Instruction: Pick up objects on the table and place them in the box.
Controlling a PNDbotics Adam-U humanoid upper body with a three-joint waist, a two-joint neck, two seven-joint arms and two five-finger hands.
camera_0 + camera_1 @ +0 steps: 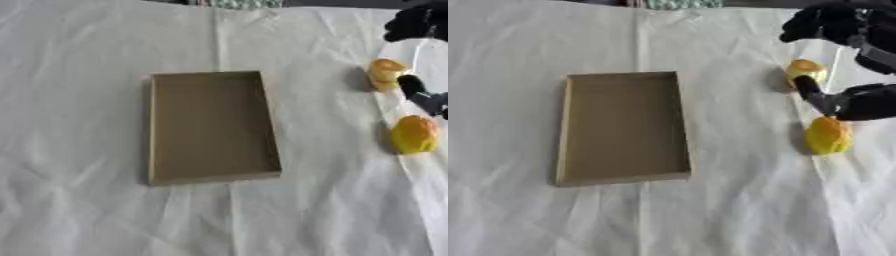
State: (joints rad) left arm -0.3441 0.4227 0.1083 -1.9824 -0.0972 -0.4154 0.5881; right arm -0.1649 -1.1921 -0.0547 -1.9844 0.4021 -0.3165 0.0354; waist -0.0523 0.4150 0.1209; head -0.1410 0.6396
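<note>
Covering the whole work surface is a wrinkled white cloth [79, 200], creased in long folds that run toward the near edge. Left of the middle sits a shallow rectangular brown cardboard box [566, 130], open at the top, its long sides running away from the camera, and nothing lies inside it. Its low walls stand upright all round and its floor is bare.

Well to the right of the box, apart from it on the cloth, are two small yellow things. The farther one is a rounded yellow-orange object [805, 69] with a paler, glossy top; what it is cannot be made out. The nearer one is a yellow rounded lump [829, 135] with an orange top, a little larger, resting on the cloth close to the right edge.

Between and above these two comes the robot's black right hand [859, 102], entering from the upper right corner. One dark finger [808, 91] points up and to the left, its tip touching or just beside the lower edge of the yellow-orange object; whether it truly touches cannot be told. Other curled black fingers [824, 25] hang above and beyond that object, apart from the pointing one, so the hand is spread around it without closing on it.
</note>
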